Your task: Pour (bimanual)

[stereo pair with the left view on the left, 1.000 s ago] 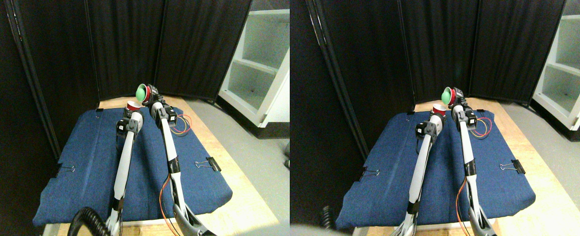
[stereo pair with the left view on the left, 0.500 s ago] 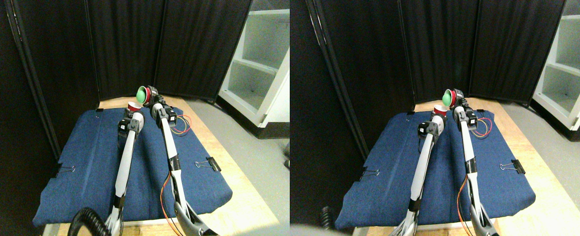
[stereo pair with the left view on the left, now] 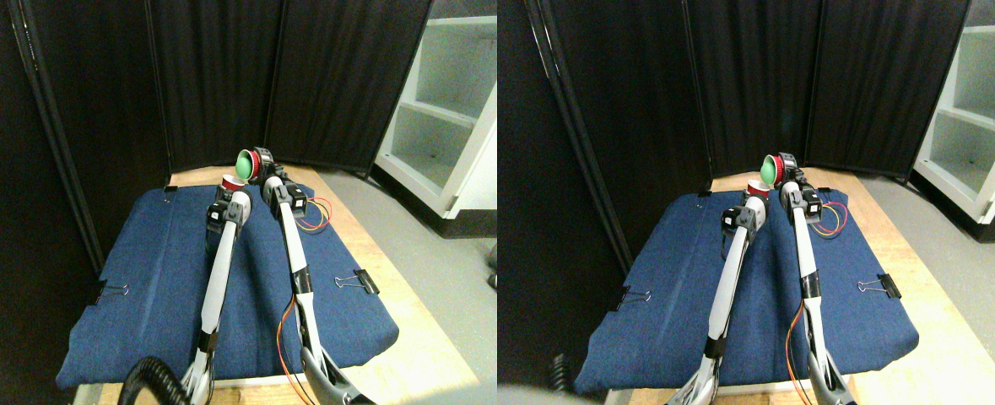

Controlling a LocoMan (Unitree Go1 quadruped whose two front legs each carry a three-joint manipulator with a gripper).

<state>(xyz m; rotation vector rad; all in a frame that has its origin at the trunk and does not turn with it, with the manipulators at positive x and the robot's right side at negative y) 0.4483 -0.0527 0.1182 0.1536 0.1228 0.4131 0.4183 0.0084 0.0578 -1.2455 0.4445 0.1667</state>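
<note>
The right gripper (stereo pair with the left view on the left: 259, 162) holds a red cup with a green inside (stereo pair with the left view on the left: 248, 164) up near the top middle of the picture. This cup is tipped on its side, and its open mouth faces left and down. The left gripper (stereo pair with the left view on the left: 232, 191) holds a small red cup (stereo pair with the left view on the left: 230, 181) that stands upright, just below and to the left of the tipped cup. The two cups are very close; I cannot tell if their rims touch.

The biggest thing is the black curtain, which fills the top and the left side. At the upper right is a white shelf unit (stereo pair with the left view on the left: 446, 110), standing on the grey floor (stereo pair with the left view on the left: 455, 270). A wooden table (stereo pair with the left view on the left: 413, 337) takes up the middle and bottom. A blue cloth (stereo pair with the left view on the left: 151, 278) covers most of it.

Two long pale arms reach up from the bottom edge to the cups. The left arm (stereo pair with the left view on the left: 217, 270) is on the left and the right arm (stereo pair with the left view on the left: 296, 253) is on the right. Red and orange wires (stereo pair with the left view on the left: 318, 215) loop beside the right arm. A black binder clip (stereo pair with the left view on the left: 365, 281) pinches the cloth at its right edge. Another clip (stereo pair with the left view on the left: 100, 291) pinches the left edge.
</note>
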